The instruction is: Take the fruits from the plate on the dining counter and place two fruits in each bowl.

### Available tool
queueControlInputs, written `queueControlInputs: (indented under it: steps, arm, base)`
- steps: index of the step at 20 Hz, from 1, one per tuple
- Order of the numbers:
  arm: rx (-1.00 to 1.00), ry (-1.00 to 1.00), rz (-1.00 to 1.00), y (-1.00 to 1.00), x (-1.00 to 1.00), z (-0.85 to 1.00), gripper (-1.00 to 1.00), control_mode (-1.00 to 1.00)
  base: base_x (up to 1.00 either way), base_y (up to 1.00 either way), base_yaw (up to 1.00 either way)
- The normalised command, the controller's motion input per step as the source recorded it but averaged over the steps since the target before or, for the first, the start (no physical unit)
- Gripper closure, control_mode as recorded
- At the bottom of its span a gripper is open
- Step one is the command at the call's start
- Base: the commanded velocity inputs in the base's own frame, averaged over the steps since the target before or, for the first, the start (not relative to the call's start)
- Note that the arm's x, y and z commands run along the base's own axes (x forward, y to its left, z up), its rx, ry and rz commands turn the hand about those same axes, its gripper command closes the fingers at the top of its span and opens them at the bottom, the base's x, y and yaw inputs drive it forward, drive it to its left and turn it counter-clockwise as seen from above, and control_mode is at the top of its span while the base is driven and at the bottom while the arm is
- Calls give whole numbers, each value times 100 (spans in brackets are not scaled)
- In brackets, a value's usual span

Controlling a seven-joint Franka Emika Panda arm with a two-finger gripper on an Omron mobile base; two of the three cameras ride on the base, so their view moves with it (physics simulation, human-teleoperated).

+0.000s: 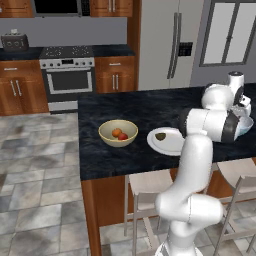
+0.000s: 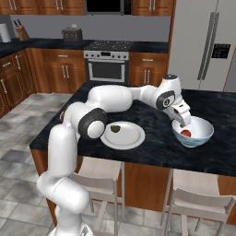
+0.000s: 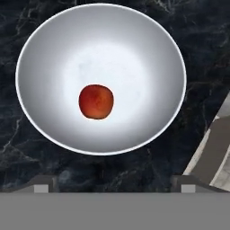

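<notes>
- Pincer of the white arm [image 2: 184, 120] hangs just above the white bowl with a faint bluish outside [image 2: 203, 133]; in the hand view its two dark finger tips [image 3: 41, 183] stand far apart at the bottom edge, so it is spread wide and holds nothing.
- Nearest under the hand, that bowl is round, smooth and pale inside, and one small round red fruit [image 3: 95, 101] with an orange blush lies slightly off its middle.
- Beside the bowl, on the wide black speckled stone dining counter [image 2: 152, 150], sits the flat round plain white plate [image 2: 131, 138], apart from the bowl.
- One small dark green fruit [image 2: 115, 128] rests on the plate a little off its middle.
- Farther along the counter stands the round tan-yellow bowl [image 1: 106, 133], close to the plate but not touching it; inside it a small orange fruit [image 1: 116, 132] and a second red fruit [image 1: 123, 136] touch each other.
- No readable writing shows on the bowls, plate or fruits.
- Beyond the counter stand a steel oven [image 1: 67, 80] and a grey double-door refrigerator [image 1: 167, 42].
</notes>
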Motion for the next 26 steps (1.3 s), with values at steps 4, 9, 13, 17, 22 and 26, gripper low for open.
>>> queueControlInputs:
  steps: [4, 9, 13, 17, 22, 26]
  arm:
    - [0, -1, 0, 67, -73, 49, -100, -100]
    - [0, -1, 4, 84, -61, 41, -100, -100]
    - [1, 0, 13, 96, -29, 19, -100, -100]
    - [10, 0, 27, 99, 0, 0, -100, -100]
    - [16, 5, 33, 96, 21, 0, -100, -100]
    - [18, 8, 47, 61, 71, -4, -100, -100]
  base:
    - [0, 0, 0]
    - [0, 0, 0]
    - [0, 0, 0]
    - [0, 0, 0]
    - [0, 0, 0]
    - [0, 0, 0]
